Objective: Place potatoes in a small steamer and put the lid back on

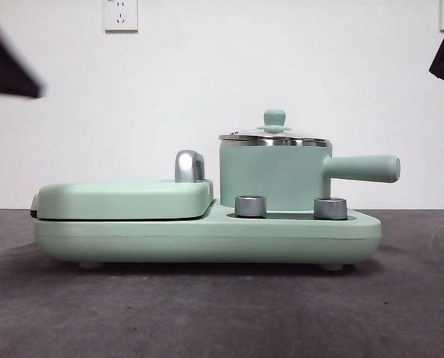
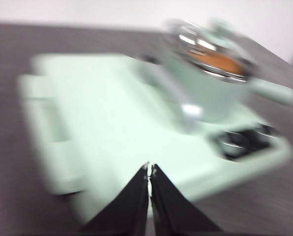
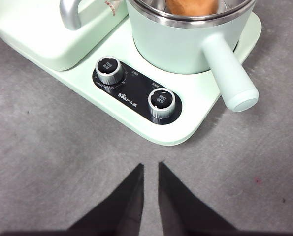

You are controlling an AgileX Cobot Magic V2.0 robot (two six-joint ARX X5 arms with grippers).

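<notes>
White wall with an outlet behind, dark grey table [image 1: 222, 313] underneath, and the mint cooker base [image 1: 207, 235] sits in the middle with the small steamer [image 1: 274, 177] on its burner end, straight handle lying level and pointing away from the flat griddle cover [image 1: 124, 198]. The lid [image 1: 274, 136] is on, so from the front the potatoes [image 3: 191, 6] are hidden; the right wrist view cuts them off, and the left wrist view is badly blurred. Left gripper [image 2: 149, 169] hangs in front and to the left of the griddle cover, tips pressed together; right gripper [image 3: 150, 169] hovers over the table near the two knobs [image 3: 161, 103], slightly parted, holding nothing.
</notes>
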